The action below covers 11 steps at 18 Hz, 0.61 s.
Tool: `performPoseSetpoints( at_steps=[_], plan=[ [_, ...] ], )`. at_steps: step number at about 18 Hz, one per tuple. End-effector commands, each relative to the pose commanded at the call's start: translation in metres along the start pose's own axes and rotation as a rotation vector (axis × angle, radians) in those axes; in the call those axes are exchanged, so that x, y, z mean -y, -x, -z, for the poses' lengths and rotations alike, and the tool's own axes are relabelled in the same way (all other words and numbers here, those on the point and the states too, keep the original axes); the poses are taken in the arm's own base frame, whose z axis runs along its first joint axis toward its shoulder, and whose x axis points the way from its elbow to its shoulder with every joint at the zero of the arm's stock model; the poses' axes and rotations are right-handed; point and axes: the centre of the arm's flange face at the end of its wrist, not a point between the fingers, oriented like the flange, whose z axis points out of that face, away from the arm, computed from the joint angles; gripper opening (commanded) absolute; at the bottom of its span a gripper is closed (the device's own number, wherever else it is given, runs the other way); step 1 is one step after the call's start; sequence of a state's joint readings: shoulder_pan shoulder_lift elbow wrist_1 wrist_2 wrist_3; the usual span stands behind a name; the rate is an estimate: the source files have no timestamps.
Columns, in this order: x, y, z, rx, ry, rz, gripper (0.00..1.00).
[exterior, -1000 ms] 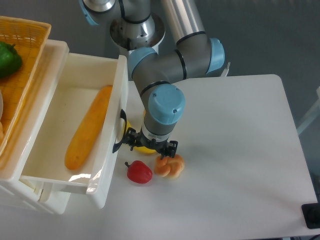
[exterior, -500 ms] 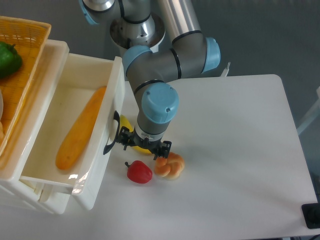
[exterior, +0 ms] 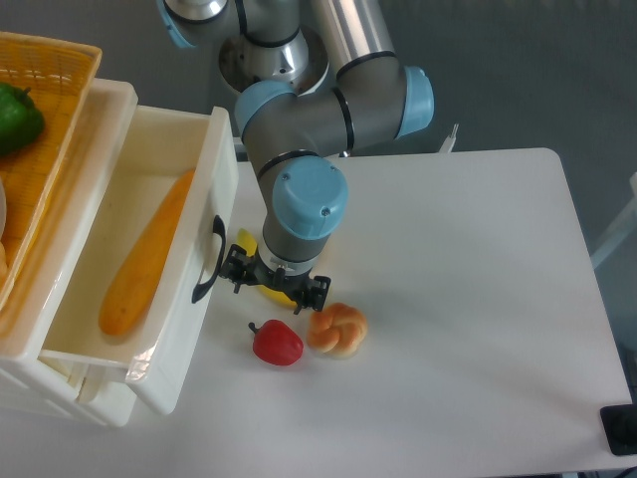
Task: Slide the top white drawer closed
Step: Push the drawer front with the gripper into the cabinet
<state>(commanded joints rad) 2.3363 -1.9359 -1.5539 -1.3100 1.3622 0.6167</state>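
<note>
Nearest the camera, at the lower left, the top white drawer [exterior: 189, 299] stands pulled partway out of a white cabinet [exterior: 60, 393] on the left side of a white tabletop [exterior: 468, 299]. The drawer's front panel faces right, with a black arched handle [exterior: 206, 261] on it. Inside the glossy tray lies a long orange-yellow vegetable [exterior: 144, 254], set lengthwise along the drawer.

Just right of the drawer front, on the tabletop, sit a red bell pepper [exterior: 277, 343] and, touching or nearly touching it on its right, a golden bread roll [exterior: 337, 330].

Directly behind these two hangs the tool [exterior: 274, 283], black, pointing down from a grey wrist with a light blue cap [exterior: 309, 199]. Its left end is close beside the drawer handle; whether it touches cannot be told. The fingers show below the wrist, spread wide apart. A yellow object [exterior: 249, 257] shows partly beneath the tool.

Farther back, the grey and blue arm [exterior: 328, 100] bends up to its base at the tabletop's far edge. At the far left, on top of the cabinet, a woven yellow basket [exterior: 50, 70] holds a green pepper [exterior: 18, 118].
</note>
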Motion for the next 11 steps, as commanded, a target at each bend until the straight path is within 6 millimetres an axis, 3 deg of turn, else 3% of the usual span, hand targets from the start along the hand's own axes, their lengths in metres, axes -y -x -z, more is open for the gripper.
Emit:
performPoseSetpoints(
  at_steps=[11],
  plan=[
    [0.007, -0.028, 0.001, 0.002, 0.001, -0.041, 1.0]
  ],
)
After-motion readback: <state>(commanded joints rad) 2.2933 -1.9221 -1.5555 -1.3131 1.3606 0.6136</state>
